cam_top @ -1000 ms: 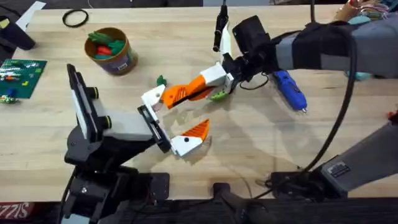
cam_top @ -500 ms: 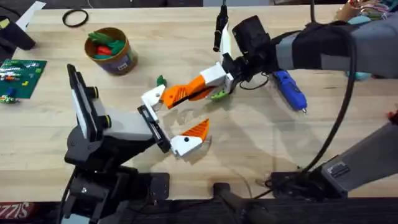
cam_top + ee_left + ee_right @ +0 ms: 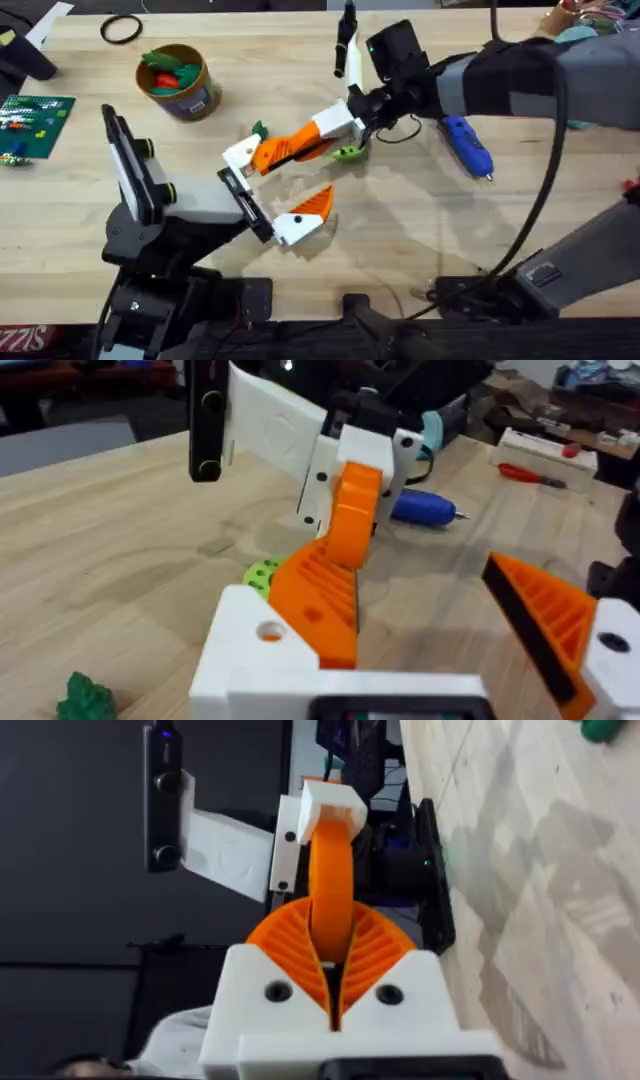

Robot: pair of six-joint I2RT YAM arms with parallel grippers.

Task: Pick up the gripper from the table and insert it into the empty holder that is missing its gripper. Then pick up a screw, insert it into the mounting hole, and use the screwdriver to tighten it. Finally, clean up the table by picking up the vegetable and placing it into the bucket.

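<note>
The right claw (image 3: 300,148) is clamped on the orange ribbed gripper (image 3: 272,152), holding it tilted above the middle of the worktop (image 3: 400,240), its orange base in the left claw's white holder (image 3: 245,205). The left claw (image 3: 275,195) stands wide, one orange finger (image 3: 315,205) mounted nearer the front edge. A green vegetable (image 3: 348,152) lies just beside the right claw. The blue screwdriver (image 3: 467,145) rests toward the right edge; the bucket (image 3: 178,80) sits near the far left corner.
</note>
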